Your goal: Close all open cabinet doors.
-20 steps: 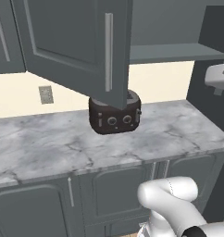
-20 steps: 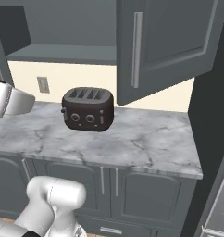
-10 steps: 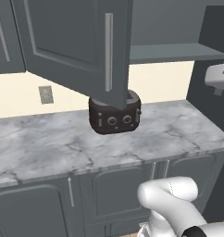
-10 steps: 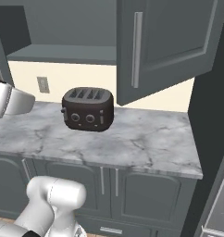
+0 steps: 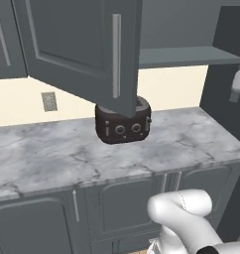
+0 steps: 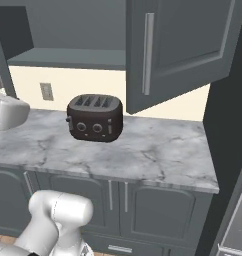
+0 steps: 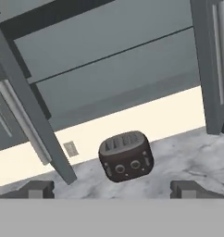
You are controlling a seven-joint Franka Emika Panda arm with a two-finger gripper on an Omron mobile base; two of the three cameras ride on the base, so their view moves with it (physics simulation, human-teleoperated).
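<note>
Both wall cabinet doors are hanging open over the marble counter (image 5: 52,163). The left door (image 5: 80,47) swings out toward the robot, with its silver bar handle (image 5: 116,54) running down the free edge, and its bottom corner hangs in front of the dark toaster (image 5: 123,124) in the left base view. The right door (image 6: 185,47) is open too; its handle (image 6: 148,52) is plain to see from the right base camera. In the hand view the left door (image 7: 28,115) is on the left, the right door (image 7: 214,65) on the right, and the bare shelves (image 7: 118,65) sit between them.

The gripper (image 7: 113,189) is spread wide and has nothing in it. Its two fingertips (image 7: 37,189) poke up at the bottom of the hand view, well apart from each other, and it's well back from the cabinet, touching neither door.

My read: no door is closed yet, so this is the lining-up step before the first push. Next it needs to get the hand to the outer face of one door, near the handle edge, and push it round toward the cabinet. I'd watch the toaster sitting under the left door. It looks like the door clears it, but I can't really tell from these angles.
</note>
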